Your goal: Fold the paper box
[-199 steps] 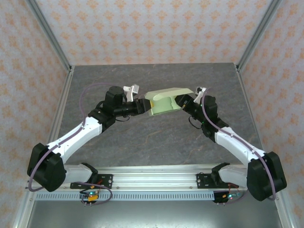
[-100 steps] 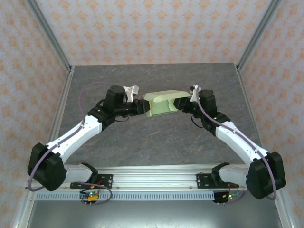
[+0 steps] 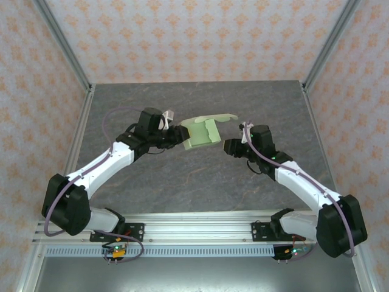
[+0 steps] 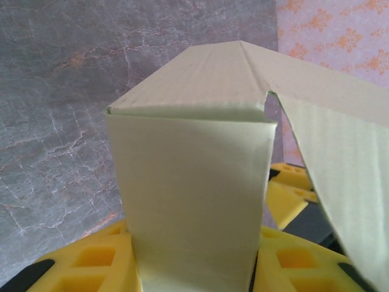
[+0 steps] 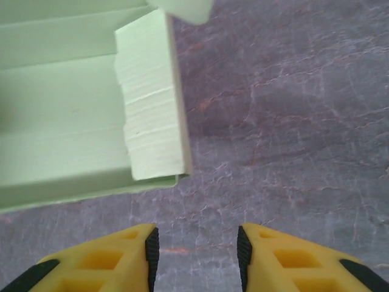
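The paper box is pale green card, partly folded, with one long flap sticking out to the right. It is held above the table's middle. My left gripper is shut on the box's left end. In the left wrist view a flat panel of the paper box stands gripped between the two yellow fingers, with my left gripper at its base. My right gripper sits a short way right of the box and nearer, open, with only table between its tips. In the right wrist view the paper box lies up and left of my right gripper.
The grey marbled table stretches around the arms. Metal frame posts and patterned walls close it in at the back and sides. An aluminium rail carrying the arm bases runs along the near edge.
My right gripper let go of the box's right end, drew back toward the near side, and its jaws narrowed. The left arm kept its hold and turned the box a little.
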